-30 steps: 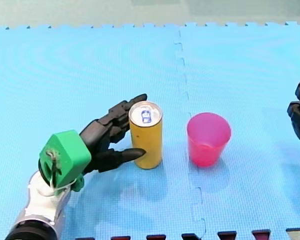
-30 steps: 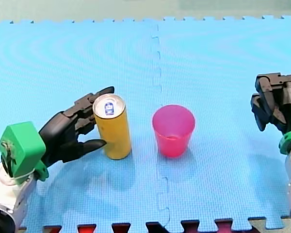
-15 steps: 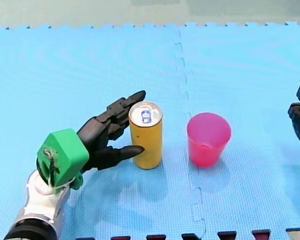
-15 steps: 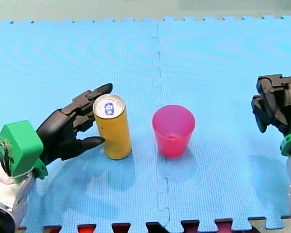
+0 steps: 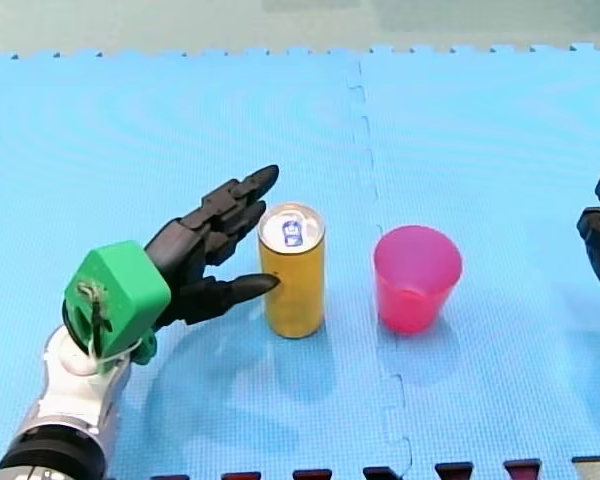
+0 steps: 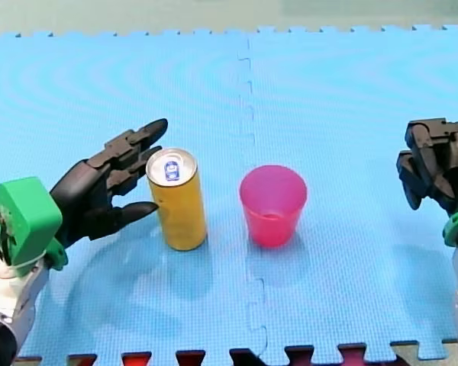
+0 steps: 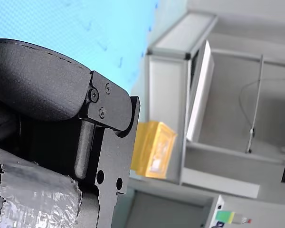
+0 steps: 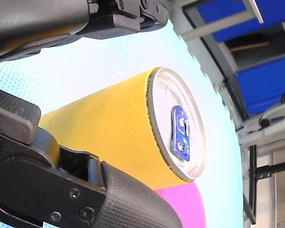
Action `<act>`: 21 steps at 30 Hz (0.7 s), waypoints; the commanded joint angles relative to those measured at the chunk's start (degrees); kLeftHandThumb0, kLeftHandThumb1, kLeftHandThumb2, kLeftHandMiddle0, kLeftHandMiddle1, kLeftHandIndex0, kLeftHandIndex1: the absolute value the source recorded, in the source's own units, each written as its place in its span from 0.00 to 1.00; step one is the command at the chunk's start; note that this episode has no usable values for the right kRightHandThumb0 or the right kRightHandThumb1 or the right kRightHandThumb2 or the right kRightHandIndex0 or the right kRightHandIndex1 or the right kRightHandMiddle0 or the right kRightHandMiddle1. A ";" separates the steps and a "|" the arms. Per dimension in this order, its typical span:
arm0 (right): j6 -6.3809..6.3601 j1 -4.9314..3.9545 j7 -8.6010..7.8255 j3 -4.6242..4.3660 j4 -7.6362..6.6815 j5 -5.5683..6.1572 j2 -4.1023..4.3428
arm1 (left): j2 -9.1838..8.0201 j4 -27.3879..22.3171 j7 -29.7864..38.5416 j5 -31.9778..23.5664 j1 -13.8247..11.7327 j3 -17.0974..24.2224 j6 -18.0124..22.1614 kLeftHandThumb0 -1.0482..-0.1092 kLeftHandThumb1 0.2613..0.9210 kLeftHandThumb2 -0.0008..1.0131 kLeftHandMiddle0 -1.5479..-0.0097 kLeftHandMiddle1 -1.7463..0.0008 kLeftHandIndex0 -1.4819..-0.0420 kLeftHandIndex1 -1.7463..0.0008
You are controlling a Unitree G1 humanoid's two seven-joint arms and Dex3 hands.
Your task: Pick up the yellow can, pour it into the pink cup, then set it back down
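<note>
On a blue foam mat [image 5: 460, 120] the yellow can [image 5: 294, 285] stands upright just past the left hand [image 5: 195, 265], whose uncurled fingers [image 5: 250, 190] grasp nothing. Its lid bears a blue tab [image 5: 293, 233]. The pink cup [image 5: 416, 280] stands to the right of the can; the right hand [image 6: 431, 164], curled and empty, is well apart.

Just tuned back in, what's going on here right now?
The robot's left hand is open right beside the upright yellow metal can, not gripping it. The can stands on the blue foam mat, with the pink plastic cup upright to its right, apart from it. The right hand is shut, holding nothing, at the mat's right edge.
</note>
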State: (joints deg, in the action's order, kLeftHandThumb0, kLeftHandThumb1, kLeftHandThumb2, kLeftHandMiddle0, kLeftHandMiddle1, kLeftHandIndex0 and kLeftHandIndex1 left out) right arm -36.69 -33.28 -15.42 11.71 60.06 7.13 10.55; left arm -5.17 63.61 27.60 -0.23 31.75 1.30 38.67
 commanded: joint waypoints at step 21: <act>0.30 0.88 -0.44 0.30 -1.50 0.69 -0.06 | 1.04 2.12 -0.78 1.66 0.93 -1.50 -0.79 0.00 0.84 0.00 0.88 1.00 0.89 1.00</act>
State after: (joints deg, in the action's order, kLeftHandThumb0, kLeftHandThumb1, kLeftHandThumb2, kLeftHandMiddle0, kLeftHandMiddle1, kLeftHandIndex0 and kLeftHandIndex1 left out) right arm -36.31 -32.57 -15.87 11.84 58.78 7.60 10.36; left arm -4.28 65.29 27.00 1.45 32.19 -0.21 38.07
